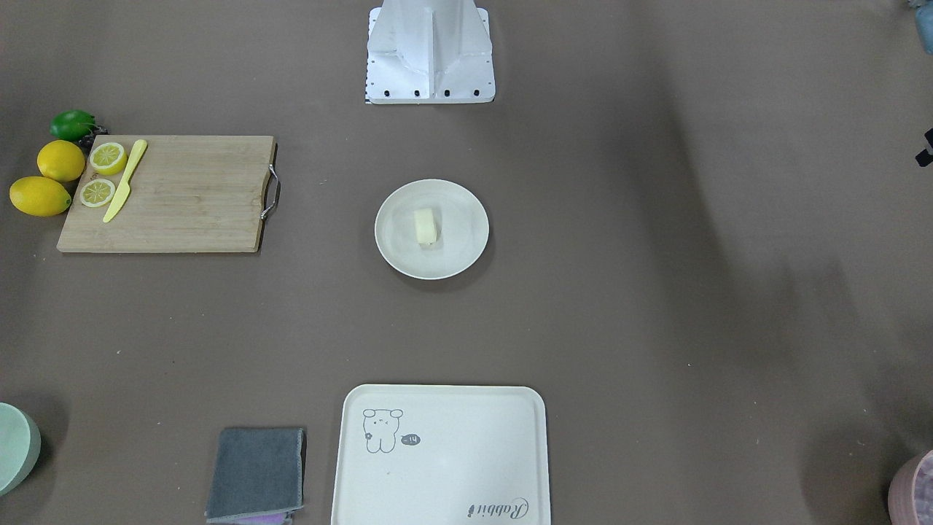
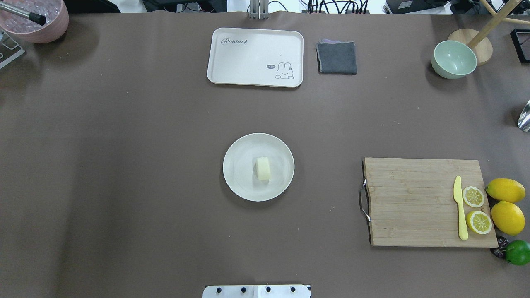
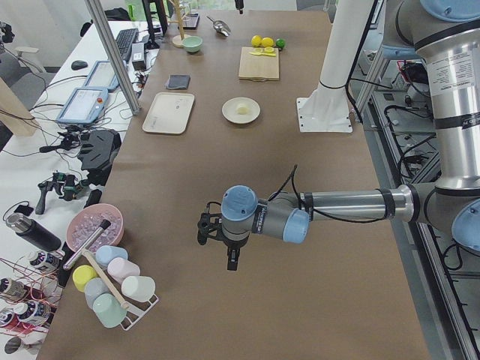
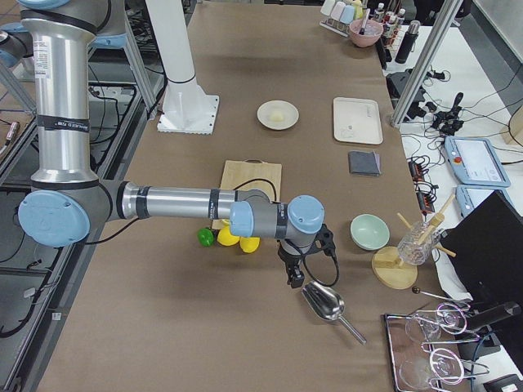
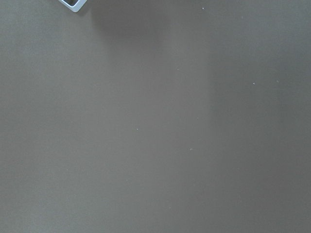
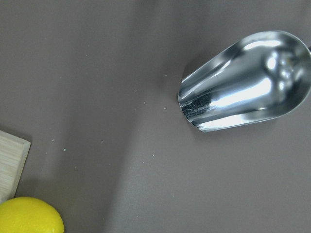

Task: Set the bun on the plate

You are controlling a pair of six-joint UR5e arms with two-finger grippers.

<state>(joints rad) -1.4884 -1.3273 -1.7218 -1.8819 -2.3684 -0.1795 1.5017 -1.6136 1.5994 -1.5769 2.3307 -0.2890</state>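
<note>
The bun (image 2: 263, 168) lies on the plate (image 2: 238, 165), so my job looks done. My left end effector (image 3: 232, 259) and right end effector (image 4: 293, 276) hang well apart from it. Open or closed, I cannot tell.

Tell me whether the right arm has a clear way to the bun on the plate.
Probably yes. The bun lies uncovered in the middle of the plate, with bare table around. The right gripper hangs beyond the cutting board, which is low and flat, so it should pass over.
</note>
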